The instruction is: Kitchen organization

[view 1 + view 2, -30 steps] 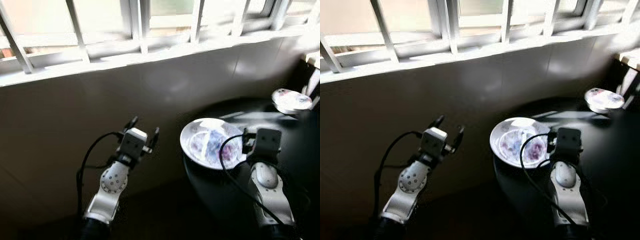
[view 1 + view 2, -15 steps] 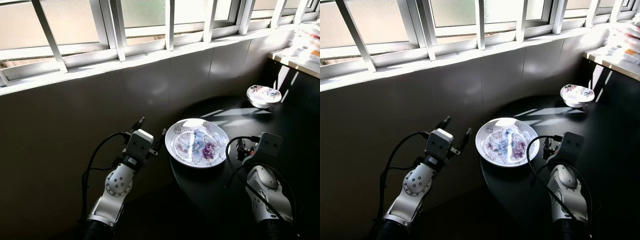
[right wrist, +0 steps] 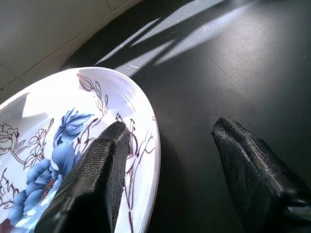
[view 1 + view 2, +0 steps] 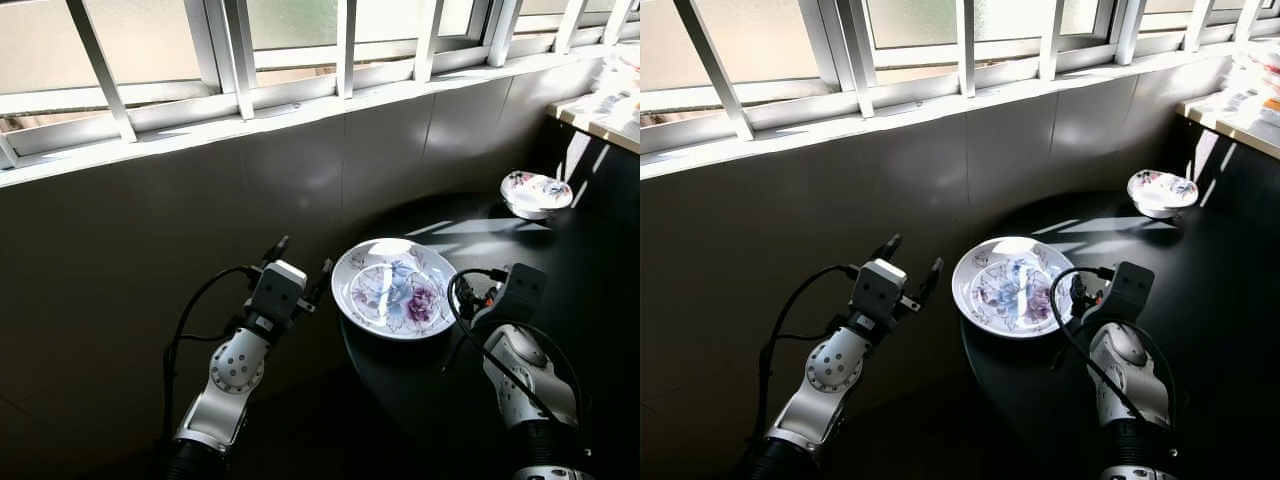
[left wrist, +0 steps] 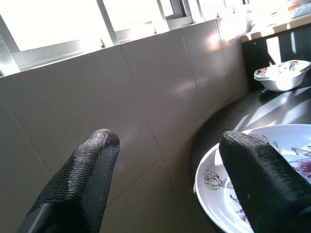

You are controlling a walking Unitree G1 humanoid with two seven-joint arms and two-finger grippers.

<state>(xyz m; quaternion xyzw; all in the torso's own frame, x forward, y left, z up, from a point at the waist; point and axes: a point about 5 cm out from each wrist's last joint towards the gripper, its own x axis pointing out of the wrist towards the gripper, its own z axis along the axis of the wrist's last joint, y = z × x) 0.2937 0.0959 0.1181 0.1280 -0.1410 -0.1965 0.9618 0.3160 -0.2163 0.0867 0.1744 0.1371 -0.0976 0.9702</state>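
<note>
A white plate [image 4: 393,288] with blue and purple flowers lies at the near left edge of a round black table [image 4: 570,270]. A small flowered bowl [image 4: 537,193] stands at the table's far side in sunlight. My right gripper [image 4: 463,299] is open at the plate's right rim; in the right wrist view one finger [image 3: 104,160] hangs over the rim of the plate [image 3: 58,145] and the other over bare tabletop. My left gripper [image 4: 303,257] is open and holds nothing, raised left of the plate in front of the tiled wall; the left wrist view has the plate [image 5: 262,165] and the bowl [image 5: 282,77] beyond it.
A grey tiled wall [image 4: 180,220] rises right behind the table, under a barred window [image 4: 240,50]. A light counter [image 4: 605,100] with stacked items stands at the far right. Dark floor lies below my left arm, left of the table.
The view has steadied after a blurred swing of the camera. My right gripper has edged left, closer to the plate's right rim. The left arm keeps its pose.
</note>
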